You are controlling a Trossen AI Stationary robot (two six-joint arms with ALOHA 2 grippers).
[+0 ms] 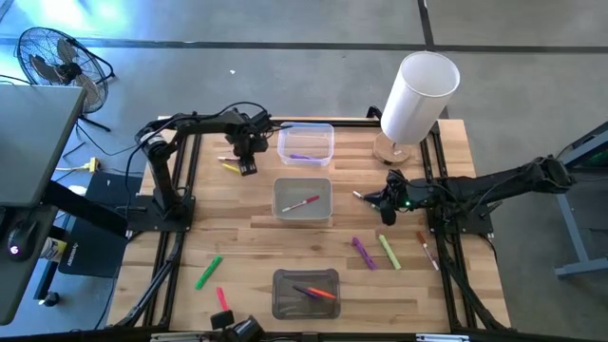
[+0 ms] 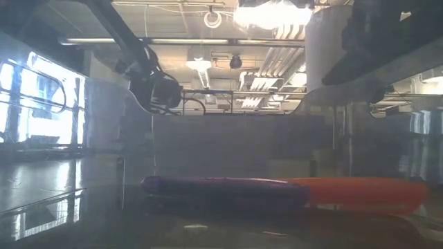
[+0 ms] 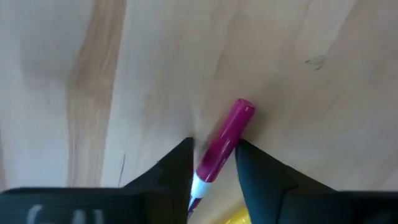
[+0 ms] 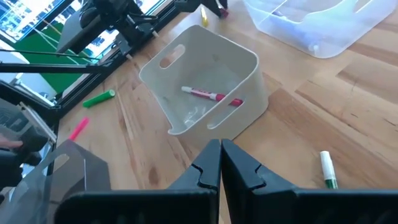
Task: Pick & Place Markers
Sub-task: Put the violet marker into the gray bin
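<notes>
The left end effector (image 3: 214,163), at the worktop's (image 1: 237,237) far left, straddles a magenta marker (image 3: 225,140), fingers part-spread; the right end effector (image 4: 220,163) waits pressed together. Three bins already hold markers; several apparently remain loose, including the green marker (image 1: 208,272).

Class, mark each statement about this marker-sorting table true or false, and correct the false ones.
1. The left gripper has a pink marker between its fingers. True.
2. The right gripper is wide open. False: it is shut and empty.
3. The middle bin holds one marker. True.
4. The white cylinder lies inside a bin. False: it stands at the table's far right corner.
</notes>
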